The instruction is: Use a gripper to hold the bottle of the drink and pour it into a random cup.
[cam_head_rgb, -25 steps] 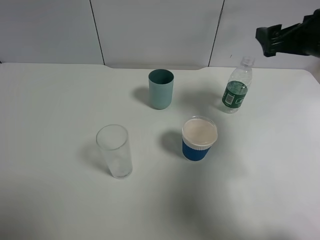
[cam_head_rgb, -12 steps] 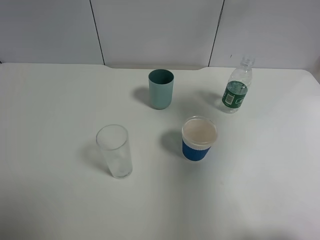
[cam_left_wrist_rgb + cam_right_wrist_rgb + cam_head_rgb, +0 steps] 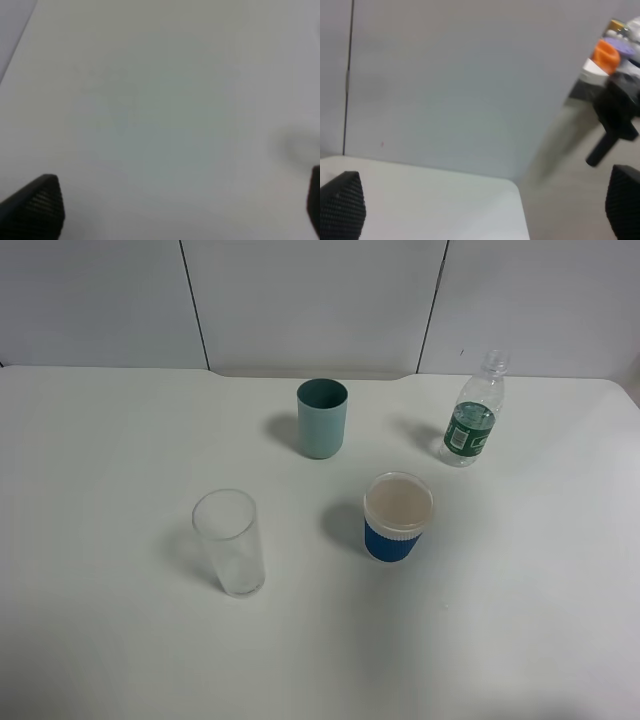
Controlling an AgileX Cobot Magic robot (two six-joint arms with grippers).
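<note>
Both grippers, left (image 3: 170, 210) and right (image 3: 480, 210), show fingers spread wide, holding nothing I see. Bottle (image 3: 472, 413) stands upright at the table's (image 3: 120, 660) far right, behind the blue-sleeved cup (image 3: 398, 517).

You have the bottle (image 3: 473, 417) far right on the table (image 3: 100, 640); a cup (image 3: 322, 418) stands left of it; another cup (image 3: 398, 517) nearer; the glass (image 3: 230, 542) nearest, leftmost; nothing between either gripper's jaws.

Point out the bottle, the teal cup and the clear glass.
bottle (image 3: 470, 430): exterior high view, on the green label band.
teal cup (image 3: 322, 430): exterior high view, on its outer wall.
clear glass (image 3: 236, 555): exterior high view, on its side wall.
</note>
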